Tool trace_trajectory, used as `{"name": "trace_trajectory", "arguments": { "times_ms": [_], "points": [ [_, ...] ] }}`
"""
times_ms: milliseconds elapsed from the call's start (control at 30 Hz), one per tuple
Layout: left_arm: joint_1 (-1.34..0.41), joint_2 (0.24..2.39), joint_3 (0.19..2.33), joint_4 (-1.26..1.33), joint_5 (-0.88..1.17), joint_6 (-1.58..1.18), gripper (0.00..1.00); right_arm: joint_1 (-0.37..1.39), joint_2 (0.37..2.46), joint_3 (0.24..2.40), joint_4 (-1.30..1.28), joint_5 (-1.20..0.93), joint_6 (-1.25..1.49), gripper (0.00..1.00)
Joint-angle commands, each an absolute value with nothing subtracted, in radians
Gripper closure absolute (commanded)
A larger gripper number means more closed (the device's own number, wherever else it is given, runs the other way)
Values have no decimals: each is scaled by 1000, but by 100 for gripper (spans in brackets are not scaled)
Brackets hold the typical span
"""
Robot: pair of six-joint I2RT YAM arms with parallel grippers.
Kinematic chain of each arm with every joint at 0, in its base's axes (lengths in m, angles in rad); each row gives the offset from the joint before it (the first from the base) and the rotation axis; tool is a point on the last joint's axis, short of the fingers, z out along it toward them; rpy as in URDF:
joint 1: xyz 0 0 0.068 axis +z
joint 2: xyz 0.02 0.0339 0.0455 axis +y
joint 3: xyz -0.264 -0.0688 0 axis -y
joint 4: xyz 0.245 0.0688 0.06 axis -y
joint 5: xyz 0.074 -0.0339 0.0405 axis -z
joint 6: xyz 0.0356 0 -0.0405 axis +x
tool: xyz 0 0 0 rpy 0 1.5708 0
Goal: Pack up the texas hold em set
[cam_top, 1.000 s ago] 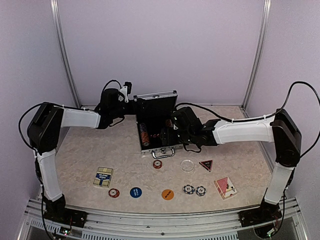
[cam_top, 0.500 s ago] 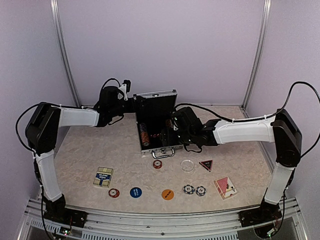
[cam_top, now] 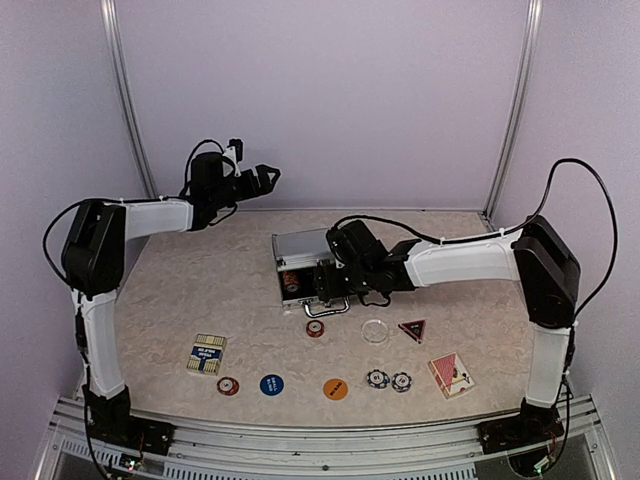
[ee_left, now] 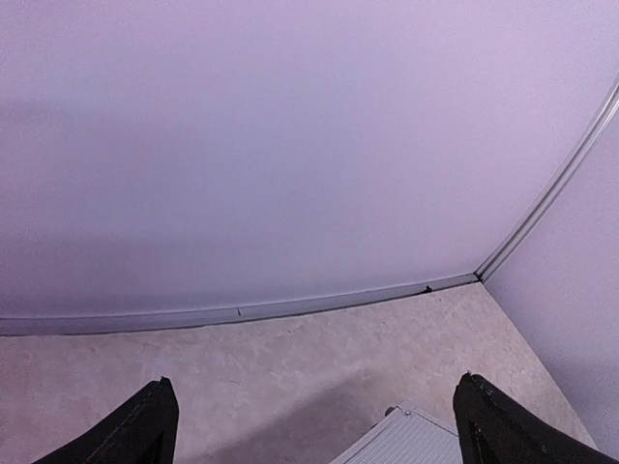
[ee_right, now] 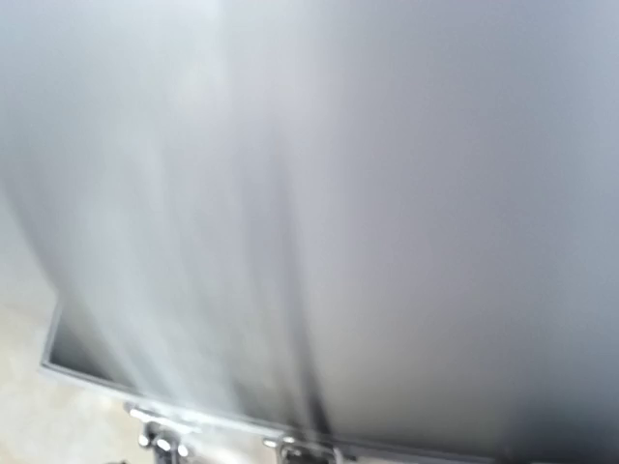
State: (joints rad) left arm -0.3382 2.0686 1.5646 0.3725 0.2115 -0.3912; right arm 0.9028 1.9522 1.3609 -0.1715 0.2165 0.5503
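Since a second ago the lid of the briefcase [cam_top: 300, 248] is lying almost flat instead of standing up, and the left claw [cam_top: 268, 174] is hanging high by the back wall, jaws spread wide and holding nothing. The right claw [cam_top: 342, 268] is sitting over the lid. How far it is open I cannot tell, because its own camera is showing only blurred silver.

I am judging one danger: the lid is closing while the two card decks [cam_top: 207, 353], the discs [cam_top: 271, 384], the triangle [cam_top: 412, 328] and the loose chips [cam_top: 377, 378] are lying outside on the bench [cam_top: 190, 290], so the case would need reopening. The standing chip row [cam_top: 290, 283] could also be blocking the lid.

The briefcase is sitting mid-bench: silver, ribbed, with its metal handle [cam_top: 330, 308] facing the arms and a dark gap at the front.
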Motion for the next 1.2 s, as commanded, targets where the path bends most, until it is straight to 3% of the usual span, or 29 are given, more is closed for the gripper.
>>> {"name": "trace_trajectory", "arguments": {
  "times_ms": [0,167,367,600,867,1167],
  "points": [
    [-377,2053,1512,426,253,-394,1,884,2016,1437,-189,188,511,19],
    [-374,1970,1365,511,259,-433,1,863,2093,1578,-233,177,441,19],
    [-397,1806,1182,507,219,-342,1,853,2024,1451,-135,166,470,19],
    [-400,1642,1013,549,274,-319,1,852,2062,1562,-145,176,427,19],
    [-461,1572,960,411,242,-118,1,848,2089,1693,-119,186,375,19],
    [-465,1540,935,435,172,-57,1,810,2182,1927,-157,196,280,19]
  ]
}}
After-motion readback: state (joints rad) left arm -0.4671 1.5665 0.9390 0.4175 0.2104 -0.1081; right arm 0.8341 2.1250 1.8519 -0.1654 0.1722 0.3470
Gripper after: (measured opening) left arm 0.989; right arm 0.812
